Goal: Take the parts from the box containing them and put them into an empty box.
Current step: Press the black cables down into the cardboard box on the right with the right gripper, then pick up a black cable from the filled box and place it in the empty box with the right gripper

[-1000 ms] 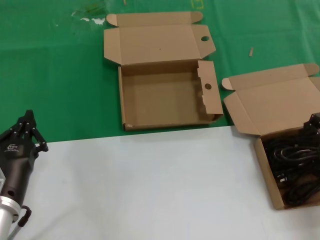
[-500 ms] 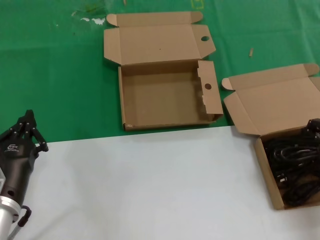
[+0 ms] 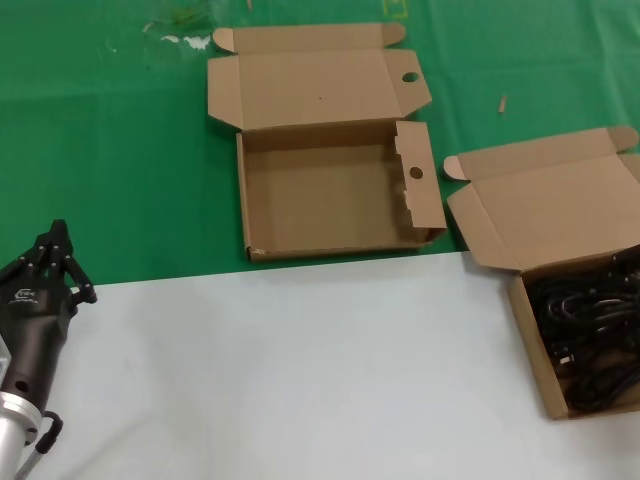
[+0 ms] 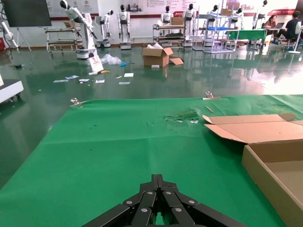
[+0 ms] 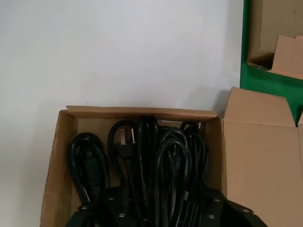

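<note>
Matt brown corrugated cardboard empty box (image 3: 330, 190) at upper centre, same matt cardboard on the full box (image 3: 545, 230) at right, glossy black rubbery cables (image 5: 156, 165), smooth pale matt tabletop (image 3: 300, 370), green cloth (image 3: 100, 150) slightly wrinkled, left gripper (image 3: 55, 262) matt black plastic

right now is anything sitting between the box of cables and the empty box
Nothing visible. Only bare table and green cloth lie between the box of cables and the empty box, whose side flap stands upright on the right side.
</note>
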Action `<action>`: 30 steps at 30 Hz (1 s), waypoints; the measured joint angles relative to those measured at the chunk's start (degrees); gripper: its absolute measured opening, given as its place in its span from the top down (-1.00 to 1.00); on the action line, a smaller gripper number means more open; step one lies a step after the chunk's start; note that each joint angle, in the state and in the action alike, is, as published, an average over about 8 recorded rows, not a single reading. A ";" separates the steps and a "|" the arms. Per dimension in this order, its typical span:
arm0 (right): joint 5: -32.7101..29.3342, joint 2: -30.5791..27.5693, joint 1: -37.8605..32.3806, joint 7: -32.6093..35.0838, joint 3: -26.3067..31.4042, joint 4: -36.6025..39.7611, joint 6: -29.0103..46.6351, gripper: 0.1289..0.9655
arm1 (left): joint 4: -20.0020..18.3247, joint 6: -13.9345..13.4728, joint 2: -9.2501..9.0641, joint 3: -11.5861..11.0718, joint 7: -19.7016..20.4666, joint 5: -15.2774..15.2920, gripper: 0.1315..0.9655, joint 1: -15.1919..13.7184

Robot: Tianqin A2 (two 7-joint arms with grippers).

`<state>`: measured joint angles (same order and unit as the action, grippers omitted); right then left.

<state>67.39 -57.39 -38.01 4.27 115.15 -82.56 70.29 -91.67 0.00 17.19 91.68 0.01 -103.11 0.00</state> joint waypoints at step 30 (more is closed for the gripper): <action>-1.32 2.63 -9.13 -6.18 -0.18 -3.31 4.83 0.74 | 0.00 0.00 0.00 0.00 0.00 0.00 0.98 0.00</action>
<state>66.07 -54.77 -47.14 -1.91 114.97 -85.88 75.12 -91.67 0.00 17.19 91.68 0.01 -103.11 0.00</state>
